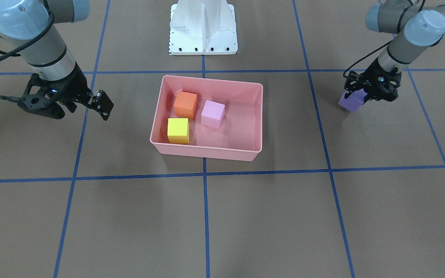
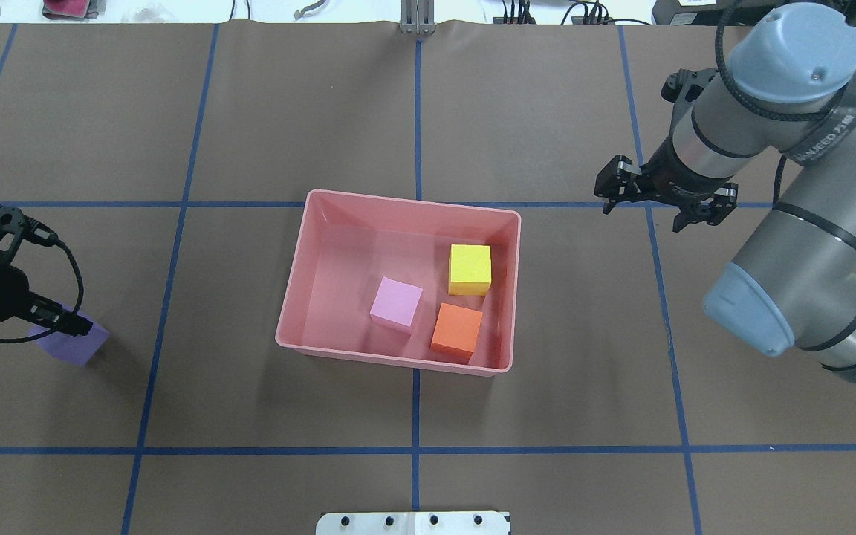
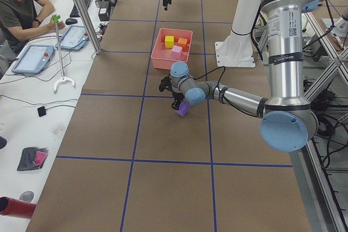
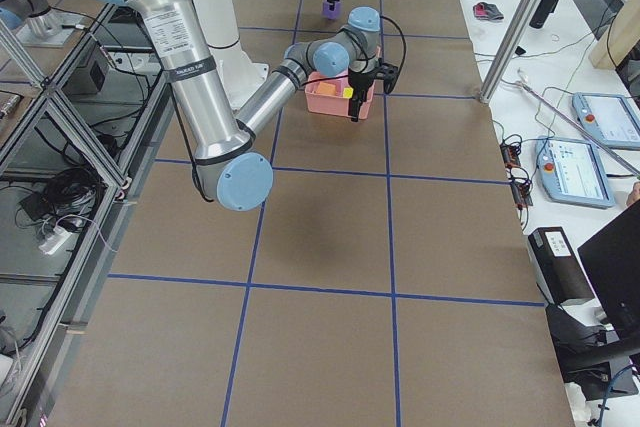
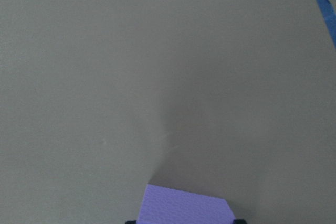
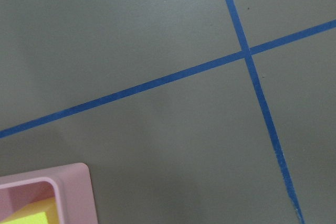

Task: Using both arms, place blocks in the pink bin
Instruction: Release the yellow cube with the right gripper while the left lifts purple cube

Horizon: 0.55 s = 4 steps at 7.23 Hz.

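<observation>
Orange matte cube [image 1: 185,104], yellow matte cube [image 1: 178,130] and light-pink matte cube [image 1: 212,113] lie inside the shallow salmon-pink plastic bin [image 1: 211,80].

Purple matte cube [image 1: 349,103] is well apart from the bin, on the robot's-left side. It sits tilted, pinched between the fingers of the black left gripper [image 1: 357,96], probably for the carry over the bin rim.

The black right gripper [image 2: 645,212] is beyond the bin's opposite side, fingers spread and empty, probably parked to keep the bin approach free.
</observation>
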### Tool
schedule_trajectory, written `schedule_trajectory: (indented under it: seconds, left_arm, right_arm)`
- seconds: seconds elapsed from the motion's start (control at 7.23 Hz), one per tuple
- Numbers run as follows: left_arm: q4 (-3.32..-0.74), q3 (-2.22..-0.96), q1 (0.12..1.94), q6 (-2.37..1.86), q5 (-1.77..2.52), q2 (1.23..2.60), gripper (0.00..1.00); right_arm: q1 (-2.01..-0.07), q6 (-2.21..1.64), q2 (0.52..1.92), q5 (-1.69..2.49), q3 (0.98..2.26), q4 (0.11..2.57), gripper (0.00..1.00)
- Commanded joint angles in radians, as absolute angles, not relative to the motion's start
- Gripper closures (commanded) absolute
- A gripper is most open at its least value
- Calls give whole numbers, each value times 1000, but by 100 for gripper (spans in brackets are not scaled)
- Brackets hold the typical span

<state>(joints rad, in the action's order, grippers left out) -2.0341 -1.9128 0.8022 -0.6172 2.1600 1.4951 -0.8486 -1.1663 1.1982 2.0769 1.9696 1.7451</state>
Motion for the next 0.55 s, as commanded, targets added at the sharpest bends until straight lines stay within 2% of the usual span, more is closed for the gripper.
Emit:
schedule_trajectory:
  seconds: [0.0, 0.28, 0.41]
  left_arm:
    - [-1732, -2023, 802, -745, 2178, 1741, 100]
    - [-1462, -2013, 795, -875, 2177, 2056, 100]
    - [-1412, -1988, 760, -921, 2171, 2145, 100]
  right_arm:
    - [-914, -993, 1285, 2077, 1971, 1741, 0]
    - [-992, -838, 1351, 2104, 1965, 1741, 0]
    - [-1005, -821, 1367, 2106, 1967, 1740, 0]
